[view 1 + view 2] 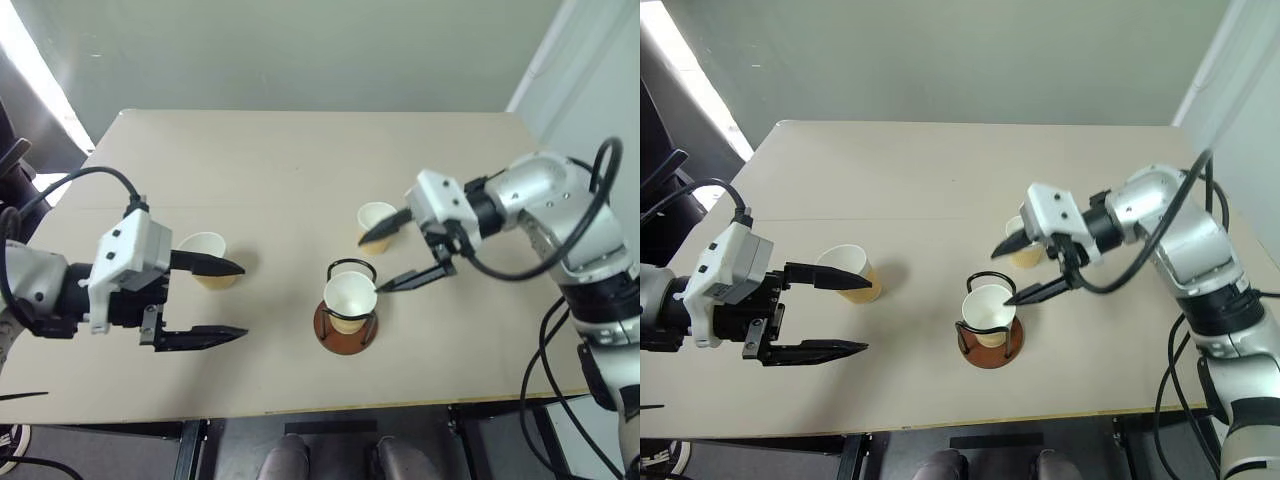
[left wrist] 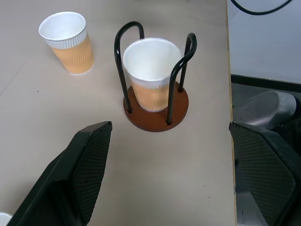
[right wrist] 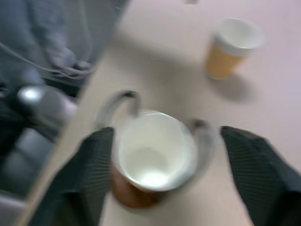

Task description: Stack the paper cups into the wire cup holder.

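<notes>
The right gripper [image 1: 392, 250] hangs with fingers spread, holding nothing, just above a paper cup [image 1: 349, 300] seated in the wire cup holder [image 1: 346, 329], partly hiding a second cup [image 1: 376, 220] behind it, while the left gripper [image 1: 222, 301], likewise wide apart, hovers beside the third cup [image 1: 206, 255].

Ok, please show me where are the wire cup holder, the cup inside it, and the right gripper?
wire cup holder [image 2: 180, 107]: left wrist view, bare part of its brown base.
cup in the holder [image 2: 151, 59]: left wrist view, its white inside wall.
right gripper [image 1: 390, 252]: left eye view, midway between its two black fingertips.
</notes>
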Action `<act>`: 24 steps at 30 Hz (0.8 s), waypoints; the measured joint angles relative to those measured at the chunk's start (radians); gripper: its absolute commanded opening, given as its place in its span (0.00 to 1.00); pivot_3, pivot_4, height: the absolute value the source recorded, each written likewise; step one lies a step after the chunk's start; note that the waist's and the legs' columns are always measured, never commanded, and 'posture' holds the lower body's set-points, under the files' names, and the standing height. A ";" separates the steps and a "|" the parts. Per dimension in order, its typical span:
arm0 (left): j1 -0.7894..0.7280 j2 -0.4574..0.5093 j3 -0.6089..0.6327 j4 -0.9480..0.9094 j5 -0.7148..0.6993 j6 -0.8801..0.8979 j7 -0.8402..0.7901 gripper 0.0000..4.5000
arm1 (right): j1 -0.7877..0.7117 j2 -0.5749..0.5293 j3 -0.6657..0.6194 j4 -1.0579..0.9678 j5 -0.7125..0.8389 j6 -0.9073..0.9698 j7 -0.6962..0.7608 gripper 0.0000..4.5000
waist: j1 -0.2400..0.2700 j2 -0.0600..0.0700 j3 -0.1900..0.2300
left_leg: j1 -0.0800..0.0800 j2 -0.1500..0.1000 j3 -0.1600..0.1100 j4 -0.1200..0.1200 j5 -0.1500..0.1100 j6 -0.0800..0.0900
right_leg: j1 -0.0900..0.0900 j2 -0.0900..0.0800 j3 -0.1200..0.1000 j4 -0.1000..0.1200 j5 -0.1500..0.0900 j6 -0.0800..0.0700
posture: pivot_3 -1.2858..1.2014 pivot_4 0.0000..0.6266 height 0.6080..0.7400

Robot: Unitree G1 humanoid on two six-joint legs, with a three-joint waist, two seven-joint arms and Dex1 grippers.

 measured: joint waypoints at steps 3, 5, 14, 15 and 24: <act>0.001 0.000 0.002 -0.002 -0.001 0.000 0.003 0.95 | -0.065 0.036 0.005 0.185 -0.098 -0.112 -0.047 0.80 | 0.000 0.000 0.000 | 0.000 0.000 0.000 0.000 0.000 0.000 | -0.002 0.000 0.000 0.003 -0.001 -0.002 | 0.52 0.24 1.00; 0.001 0.000 0.003 -0.004 -0.001 0.000 0.009 0.95 | -0.126 0.078 0.026 0.370 -0.188 -0.212 -0.085 0.80 | 0.000 0.000 0.000 | -0.001 0.000 0.000 0.000 -0.001 0.000 | -0.004 0.000 0.000 0.009 -0.001 -0.002 | 0.52 0.24 1.00; 0.003 0.001 0.030 -0.015 -0.004 0.003 0.047 0.95 | -0.165 0.205 0.094 0.794 -0.384 -0.503 -0.073 0.80 | 0.002 0.000 0.000 | -0.006 0.001 0.001 -0.001 -0.001 -0.005 | -0.008 0.000 -0.001 0.010 -0.001 -0.003 | 0.52 0.24 1.00; 0.002 0.000 0.030 -0.015 -0.004 0.004 0.059 0.95 | -0.174 0.213 0.094 0.816 -0.393 -0.518 -0.066 0.80 | 0.002 0.000 0.000 | -0.006 0.002 0.001 -0.001 -0.001 -0.005 | -0.009 0.000 -0.001 0.010 -0.001 -0.003 | 0.52 0.24 1.00; -0.023 -0.001 0.015 -0.036 0.022 0.004 0.165 0.95 | -0.241 0.303 0.094 1.013 -0.501 -0.628 -0.142 0.59 | 0.001 0.000 0.000 | -0.006 0.002 0.001 -0.001 -0.001 -0.006 | -0.008 0.000 -0.001 0.010 0.000 -0.005 | 0.52 0.24 1.00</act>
